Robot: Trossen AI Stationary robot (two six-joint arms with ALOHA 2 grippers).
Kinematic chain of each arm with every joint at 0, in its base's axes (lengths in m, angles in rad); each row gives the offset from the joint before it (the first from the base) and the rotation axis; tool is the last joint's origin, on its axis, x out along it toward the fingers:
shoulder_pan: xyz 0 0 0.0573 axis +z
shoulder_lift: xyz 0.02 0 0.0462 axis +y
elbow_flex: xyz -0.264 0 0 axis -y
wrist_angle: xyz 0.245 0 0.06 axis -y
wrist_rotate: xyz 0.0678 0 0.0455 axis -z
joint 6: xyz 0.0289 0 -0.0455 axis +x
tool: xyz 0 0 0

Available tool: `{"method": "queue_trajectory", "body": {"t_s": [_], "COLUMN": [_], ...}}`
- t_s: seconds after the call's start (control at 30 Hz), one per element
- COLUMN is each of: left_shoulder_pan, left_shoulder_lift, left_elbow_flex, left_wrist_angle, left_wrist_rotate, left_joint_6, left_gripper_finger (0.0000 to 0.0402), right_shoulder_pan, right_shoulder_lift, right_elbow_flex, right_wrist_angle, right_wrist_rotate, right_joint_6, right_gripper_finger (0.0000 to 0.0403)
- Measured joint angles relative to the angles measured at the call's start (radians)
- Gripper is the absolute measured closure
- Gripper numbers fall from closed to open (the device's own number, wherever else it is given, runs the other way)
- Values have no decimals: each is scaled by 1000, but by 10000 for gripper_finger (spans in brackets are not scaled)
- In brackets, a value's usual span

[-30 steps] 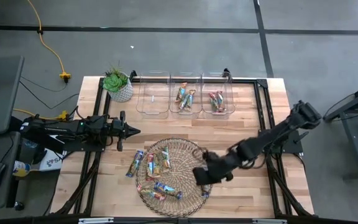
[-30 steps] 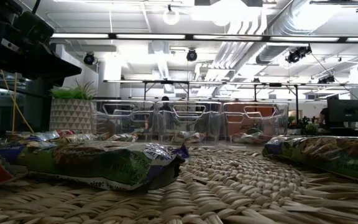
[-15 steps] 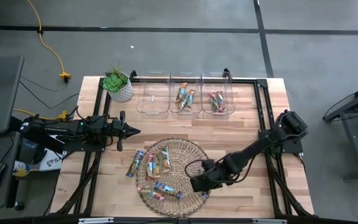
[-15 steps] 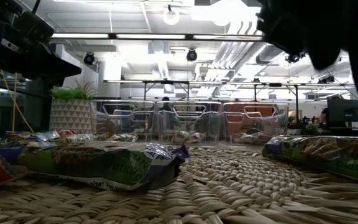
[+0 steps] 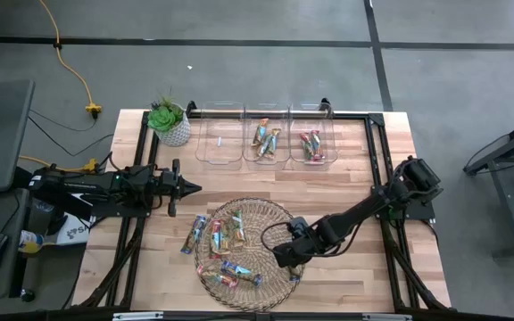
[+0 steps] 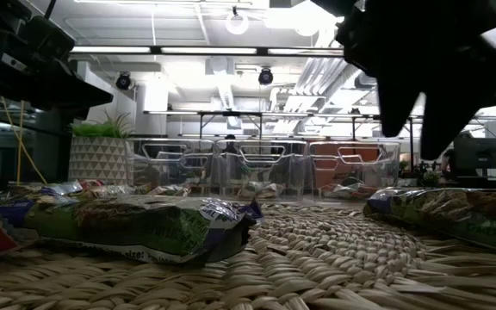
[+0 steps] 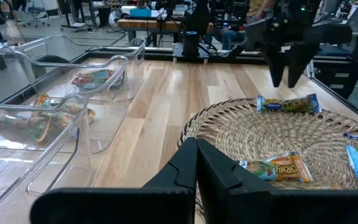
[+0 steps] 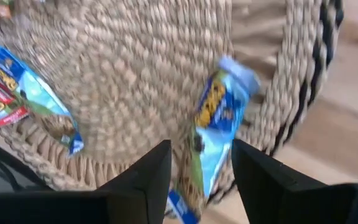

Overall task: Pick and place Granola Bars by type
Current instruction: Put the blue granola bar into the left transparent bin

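Several granola bars (image 5: 226, 234) in shiny wrappers lie on a round wicker mat (image 5: 257, 212); others sit in the middle bin (image 5: 266, 138) and the right bin (image 5: 310, 144). My right gripper (image 8: 201, 149) is open and hovers over the mat's right part (image 5: 279, 257), fingers pointing down. A blue-green bar (image 8: 219, 121) lies by the mat's rim below the gap between the fingers, also seen as the bar (image 7: 288, 104) under the gripper (image 7: 288, 62). My left gripper (image 7: 194, 168) is shut and waits left of the mat (image 5: 190, 187).
Three clear bins stand in a row at the far edge; the left bin (image 5: 219, 138) holds nothing. A potted plant (image 5: 169, 120) stands at the far left corner. Bare wood (image 5: 346, 192) lies between the mat and the bins.
My right gripper has moved slightly toward the bins, over the mat's right part, and come down: the low view showed none of it a second ago and now shows its fingers hanging in from above. The bars have not moved.
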Motion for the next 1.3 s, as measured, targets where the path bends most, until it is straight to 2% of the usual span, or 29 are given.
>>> {"method": "queue_trajectory", "body": {"t_s": [0.23, 0.37, 0.73, 1.13, 1.3], "left_shoulder_pan": [0, 0, 0, 0, 0], "left_shoulder_lift": [0, 0, 0, 0, 0], "left_elbow_flex": [0, 0, 0, 0, 0], "left_wrist_angle": [0, 0, 0, 0, 0], "left_wrist_rotate": [0, 0, 0, 0, 0], "left_joint_6": [0, 0, 0, 0, 0], "left_gripper_finger": [400, 400, 400, 400, 400], "right_shoulder_pan": [-29, -37, -36, -36, -37], "right_shoulder_lift": [0, 0, 119, 144, 169], "right_elbow_flex": [0, 0, 0, 1, 5], "right_wrist_angle": [-5, -7, 58, 82, 83], "right_wrist_rotate": [6, 6, -84, -30, -38], "right_joint_6": [-44, -45, -75, -56, -41], "right_gripper_finger": [189, 170, 166, 167, 167]}}
